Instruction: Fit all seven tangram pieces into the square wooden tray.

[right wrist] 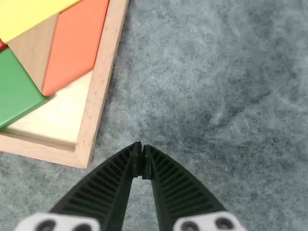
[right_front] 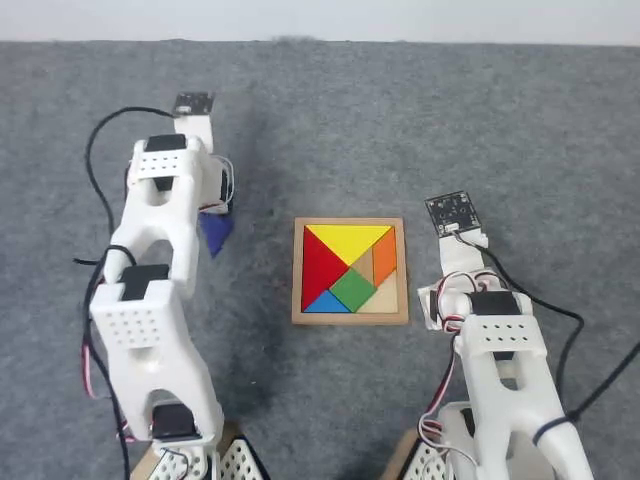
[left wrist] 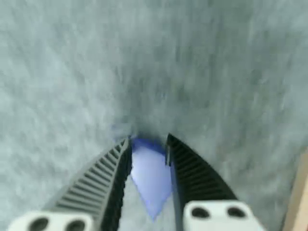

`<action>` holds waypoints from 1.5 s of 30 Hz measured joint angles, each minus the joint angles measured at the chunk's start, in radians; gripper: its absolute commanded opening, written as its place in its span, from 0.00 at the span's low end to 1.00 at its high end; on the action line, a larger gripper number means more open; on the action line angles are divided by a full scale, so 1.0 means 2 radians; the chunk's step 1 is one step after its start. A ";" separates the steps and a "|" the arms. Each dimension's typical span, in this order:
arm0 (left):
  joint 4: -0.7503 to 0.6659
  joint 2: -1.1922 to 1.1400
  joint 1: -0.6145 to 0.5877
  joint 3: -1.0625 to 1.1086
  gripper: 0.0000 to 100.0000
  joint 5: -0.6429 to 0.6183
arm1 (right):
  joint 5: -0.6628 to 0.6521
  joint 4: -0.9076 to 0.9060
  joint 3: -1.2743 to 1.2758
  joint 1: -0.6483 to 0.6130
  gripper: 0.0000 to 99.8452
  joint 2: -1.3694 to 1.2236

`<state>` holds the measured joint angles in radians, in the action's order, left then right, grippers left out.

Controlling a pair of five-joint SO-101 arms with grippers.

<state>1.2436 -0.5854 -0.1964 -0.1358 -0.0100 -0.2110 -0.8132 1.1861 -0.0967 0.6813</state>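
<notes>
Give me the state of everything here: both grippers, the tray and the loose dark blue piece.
Left gripper: shut on the dark blue piece.
Right gripper: shut, empty, beside the tray's corner.
Tray: six pieces in, one corner gap bare.
Dark blue piece: outside the tray, between the left gripper's fingers.

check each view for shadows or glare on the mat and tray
high view: soft even light, a diffuse shadow on the grey mat beside the left arm near the blue piece, no glare on the tray; left wrist view: a dim shadow patch on the mat just past the left gripper; right wrist view: flat light, no hard shadow around the shut right gripper.
</notes>
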 measured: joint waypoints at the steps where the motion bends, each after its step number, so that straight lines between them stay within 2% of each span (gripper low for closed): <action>1: 0.020 -0.002 -0.001 -0.007 0.11 0.006 | 0.000 0.000 0.000 0.000 0.01 0.000; 10: 0.195 0.010 0.011 -0.016 0.11 0.074 | 0.000 0.003 0.000 0.000 0.01 0.000; 17: 0.222 0.109 -0.005 -0.013 0.13 0.138 | 0.000 0.003 0.000 0.000 0.01 0.000; 20: 0.213 0.173 -0.001 0.022 0.18 0.151 | 0.000 0.003 0.000 0.000 0.01 0.000; 23: 0.153 0.206 0.007 0.094 0.19 0.153 | 0.000 0.003 0.000 0.000 0.01 0.000; 27: 0.055 0.203 0.014 0.187 0.19 0.154 | 0.000 0.003 0.000 0.000 0.01 0.000; 32: -0.002 0.143 0.013 0.200 0.19 0.154 | 0.000 0.003 0.000 0.000 0.01 0.000; 39: -0.011 0.104 0.002 0.173 0.19 0.155 | 0.000 0.003 0.005 0.000 0.01 0.000; 45: -0.004 0.097 -0.020 0.170 0.19 0.189 | -0.003 0.003 0.005 0.000 0.01 0.001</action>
<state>1.2359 -0.3905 -0.2363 0.2033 0.3675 -0.2171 -0.8071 1.1953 -0.0967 0.6828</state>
